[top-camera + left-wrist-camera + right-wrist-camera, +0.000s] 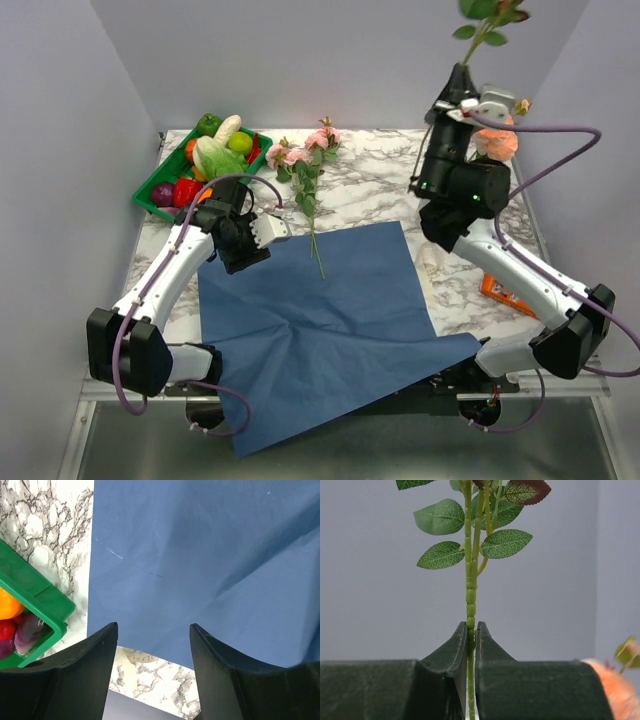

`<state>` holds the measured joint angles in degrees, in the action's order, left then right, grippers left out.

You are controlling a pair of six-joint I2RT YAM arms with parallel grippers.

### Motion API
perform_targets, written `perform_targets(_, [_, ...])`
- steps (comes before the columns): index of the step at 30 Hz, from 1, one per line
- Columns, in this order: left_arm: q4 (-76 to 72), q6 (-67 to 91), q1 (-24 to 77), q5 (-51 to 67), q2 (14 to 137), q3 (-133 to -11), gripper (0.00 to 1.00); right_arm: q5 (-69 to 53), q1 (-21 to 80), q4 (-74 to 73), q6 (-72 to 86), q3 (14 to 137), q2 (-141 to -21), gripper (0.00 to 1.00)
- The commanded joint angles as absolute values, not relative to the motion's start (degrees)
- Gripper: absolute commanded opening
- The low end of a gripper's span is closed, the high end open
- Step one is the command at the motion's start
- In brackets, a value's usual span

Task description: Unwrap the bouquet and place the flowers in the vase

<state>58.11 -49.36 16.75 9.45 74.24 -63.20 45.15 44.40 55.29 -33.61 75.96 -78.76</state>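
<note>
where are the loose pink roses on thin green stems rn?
Top view, far centre of the marble table: the pink roses lie flat right of the green plastic tray of vegetables, one stem reaching onto the blue paper sheet.

Soft, even white light fills the enclosure from above, with no harsh glare. In the overhead view only faint, diffuse shadows lie on the marble table (370, 195), and creases in the blue paper (320, 320) show as gentle shading. The left wrist view is sharp on the paper, while its dark fingers (80, 675) look slightly soft. In the right wrist view the stem (468, 580) is crisp; a peach bloom (609, 687) at the lower right corner is blurred.
</note>
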Motion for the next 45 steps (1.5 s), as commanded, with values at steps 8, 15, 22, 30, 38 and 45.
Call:
perform_targets(8, [56.95,-48.87,16.96,8.70,74.88,-63.72,0.68,32.87,35.34,76.11,-49.22,83.93,-87.89,0.01])
perform_targets(15, [56.60,-49.66,16.17,8.35,76.90,-64.69,0.68,32.52,31.47,77.08,-48.16,82.97,-90.18,0.01])
perform_targets(22, [56.69,-50.36,15.12,8.44,79.10,-65.92,0.68,33.14,29.71,78.05,-46.58,80.42,-90.26,0.01])
perform_targets(30, [56.86,-50.45,14.85,8.61,79.01,-65.48,0.68,33.13,28.65,80.59,-45.53,77.96,-91.93,0.01])
perform_targets(38, [57.74,-50.80,14.24,8.52,78.05,-65.83,0.68,38.22,28.56,83.85,-45.62,73.31,-93.60,0.01])
perform_targets(45, [58.09,-50.89,14.06,8.52,76.38,-65.04,0.68,44.99,28.92,78.51,-41.06,68.91,-90.36,0.27])
